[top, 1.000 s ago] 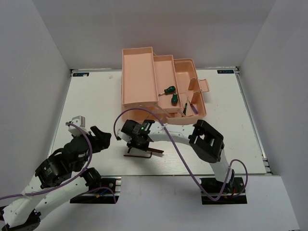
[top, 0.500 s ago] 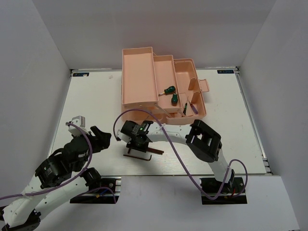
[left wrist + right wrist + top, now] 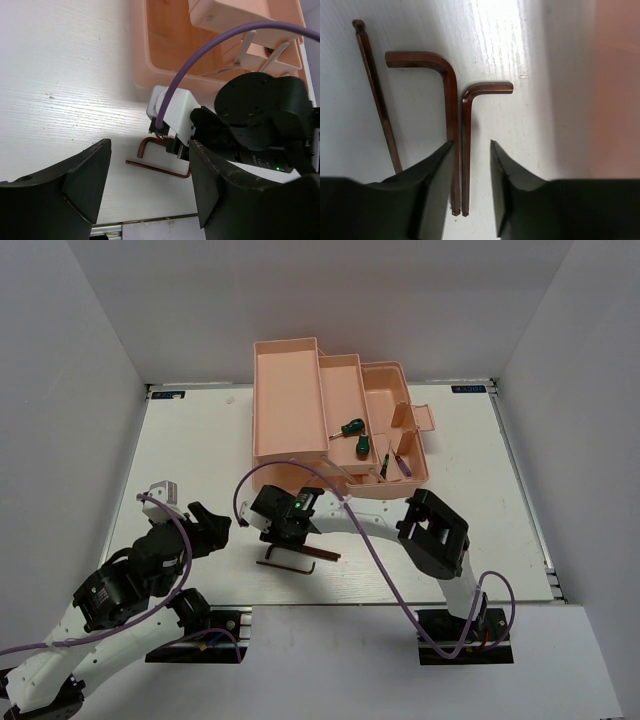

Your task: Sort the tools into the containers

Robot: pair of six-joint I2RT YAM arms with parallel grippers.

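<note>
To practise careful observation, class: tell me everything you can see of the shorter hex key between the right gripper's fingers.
The shorter hex key is a thin, dark reddish-brown metal rod bent into an L with a rounded corner. It lies flat on the white table, its long arm running between the fingers of the open right gripper, its short arm pointing toward the pink toolbox. A larger hex key lies right alongside its long arm, touching or nearly so. Neither finger seems to touch it.

Bright even light, blurred wrist foregrounds
</note>
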